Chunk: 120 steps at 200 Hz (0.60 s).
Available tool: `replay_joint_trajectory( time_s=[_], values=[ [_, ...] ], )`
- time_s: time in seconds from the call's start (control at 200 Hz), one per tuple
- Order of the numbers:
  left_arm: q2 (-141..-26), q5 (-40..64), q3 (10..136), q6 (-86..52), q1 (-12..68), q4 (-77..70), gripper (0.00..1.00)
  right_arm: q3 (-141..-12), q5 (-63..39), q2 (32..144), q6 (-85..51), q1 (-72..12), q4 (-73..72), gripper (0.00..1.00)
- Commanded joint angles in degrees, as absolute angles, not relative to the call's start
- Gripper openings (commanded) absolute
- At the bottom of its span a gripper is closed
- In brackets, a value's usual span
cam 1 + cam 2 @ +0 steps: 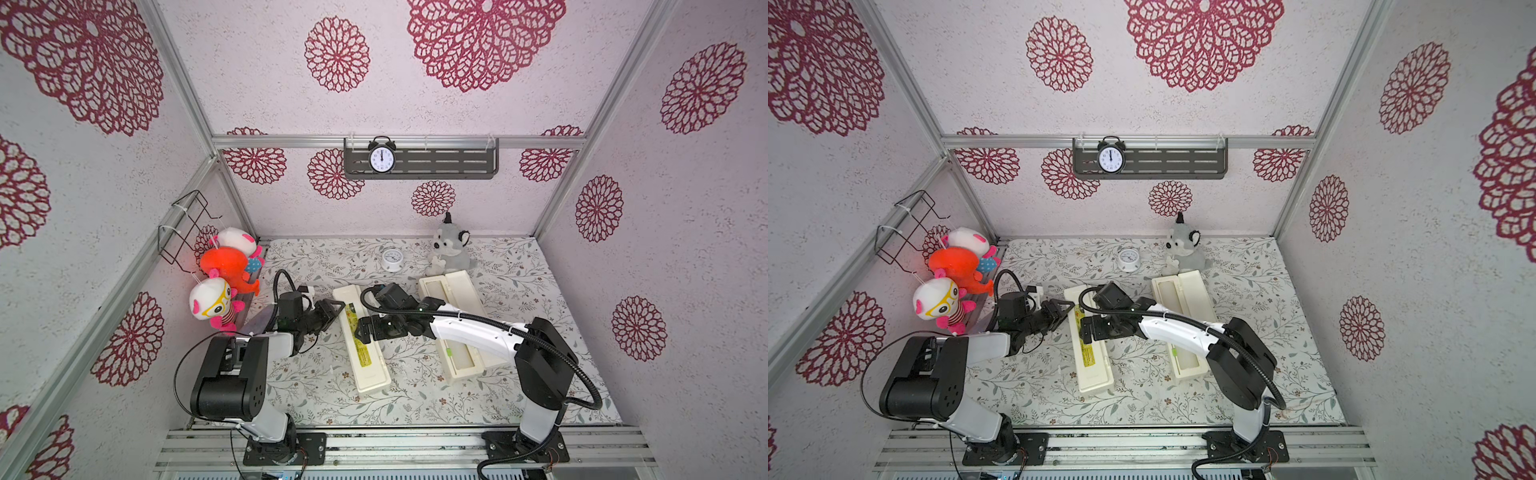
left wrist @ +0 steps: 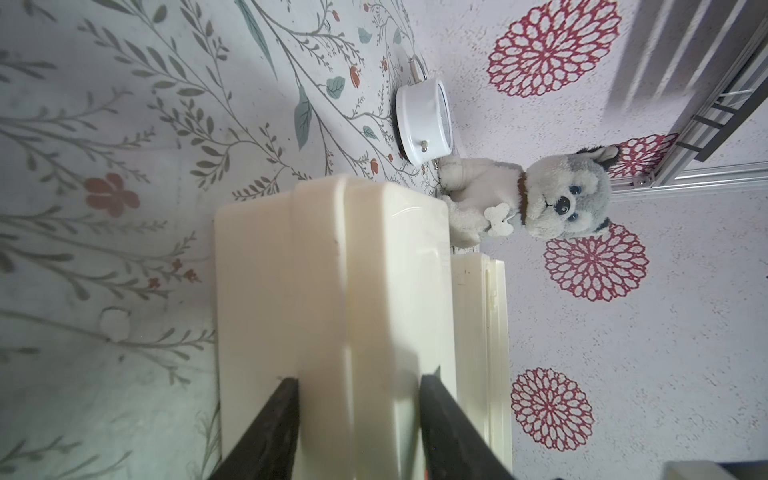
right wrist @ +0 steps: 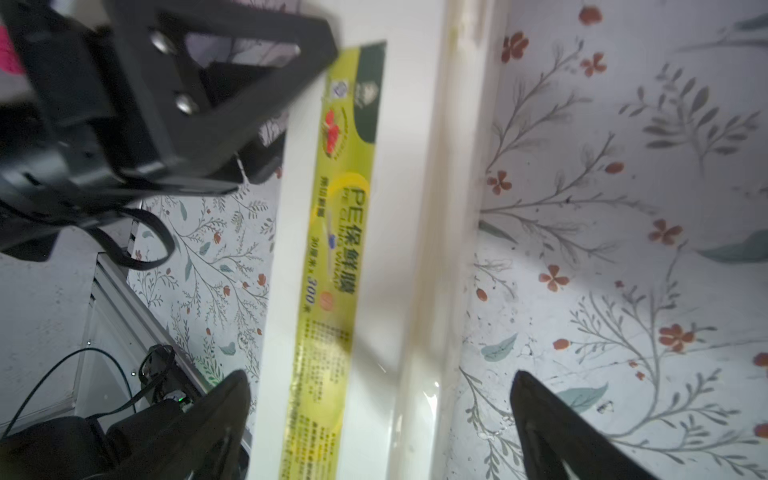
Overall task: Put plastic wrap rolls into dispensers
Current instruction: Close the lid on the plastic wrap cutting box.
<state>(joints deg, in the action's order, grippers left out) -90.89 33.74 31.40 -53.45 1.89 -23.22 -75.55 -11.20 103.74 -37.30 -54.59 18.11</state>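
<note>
Right gripper (image 3: 380,419) fingers astride closed dispenser (image 3: 353,249), left gripper (image 1: 332,311) fingers at its side

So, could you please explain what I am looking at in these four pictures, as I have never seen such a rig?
These are two robot arms, each ending in a two-fingered pincer. Two pictures look down from overhead; two come from cameras on the wrists. On the floral table lie a closed dispenser and an open dispenser, with a small clock and a plush dog behind. The right pincer stands open astride the closed dispenser; the left pincer brackets it too, grip unclear.
</note>
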Motion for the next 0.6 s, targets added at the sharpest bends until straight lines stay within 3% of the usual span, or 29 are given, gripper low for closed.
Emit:
replay_joint_trajectory(
  time_s=[0.0,0.29,0.595],
  values=[
    [-93.2,28.5,28.2,-51.4,2.5,-8.9,0.49,-70.2,-17.7,101.2,-39.5,-54.7,11.2,0.98],
    [-89.3,31.6,27.8,-51.1,3.7,-5.9,0.55,-60.4,-22.8,101.3,-44.2,-53.9,0.7,0.89],
    [-72.5,30.1,21.1,-57.0,15.0,4.9,0.58,-58.0,-22.1,102.2,-46.6,-52.6,-2.6,0.88]
  ],
)
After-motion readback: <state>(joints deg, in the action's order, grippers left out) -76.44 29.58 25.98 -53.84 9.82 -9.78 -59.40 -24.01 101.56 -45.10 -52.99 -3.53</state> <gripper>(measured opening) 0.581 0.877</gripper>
